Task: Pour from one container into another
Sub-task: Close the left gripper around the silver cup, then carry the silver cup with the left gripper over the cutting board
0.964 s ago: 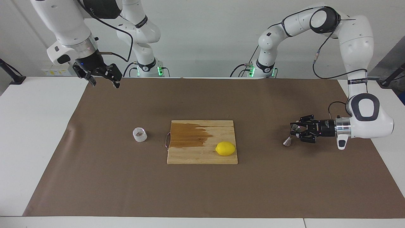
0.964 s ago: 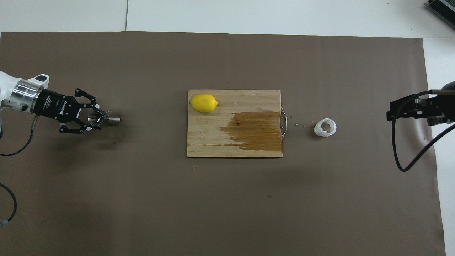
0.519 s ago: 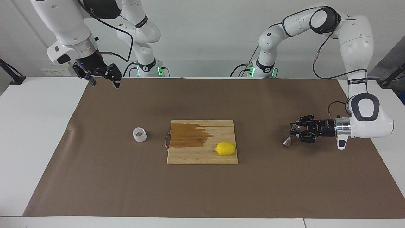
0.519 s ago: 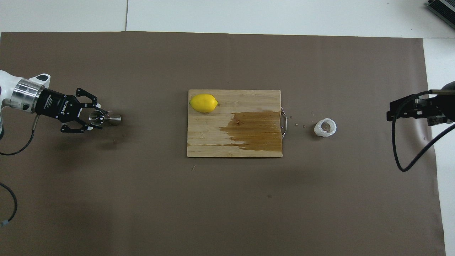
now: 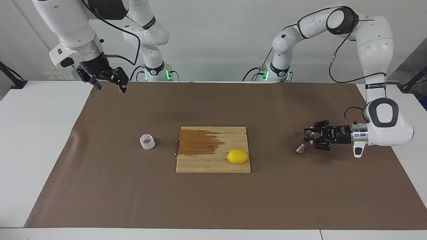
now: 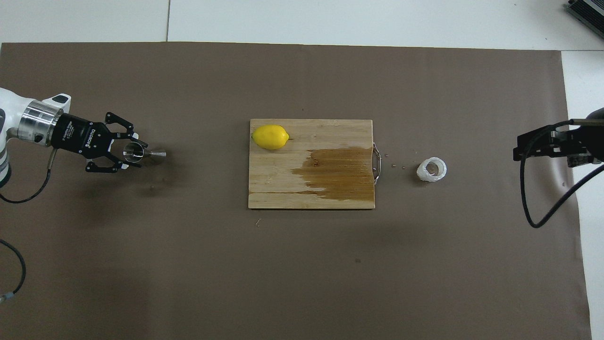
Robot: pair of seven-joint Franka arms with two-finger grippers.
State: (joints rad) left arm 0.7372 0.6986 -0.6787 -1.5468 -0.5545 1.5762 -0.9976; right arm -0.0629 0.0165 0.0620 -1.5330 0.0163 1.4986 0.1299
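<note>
Jigger [image 5: 303, 143] hangs pinched in the left gripper [image 5: 309, 138], above the mat toward the left arm's end from the cutting board [image 5: 213, 165]. Cup [image 5: 147, 141] stands beside the board's handle end. Right gripper [image 5: 108, 84] waits wide open.

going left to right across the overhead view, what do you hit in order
left gripper shut on the steel jigger → lemon on the cutting board → wet stain on the board → plastic cup → right gripper, open, waiting

lemon [image 5: 237, 156] on wet cutting board [image 5: 213, 163], brown mat [image 5: 213, 200]
</note>
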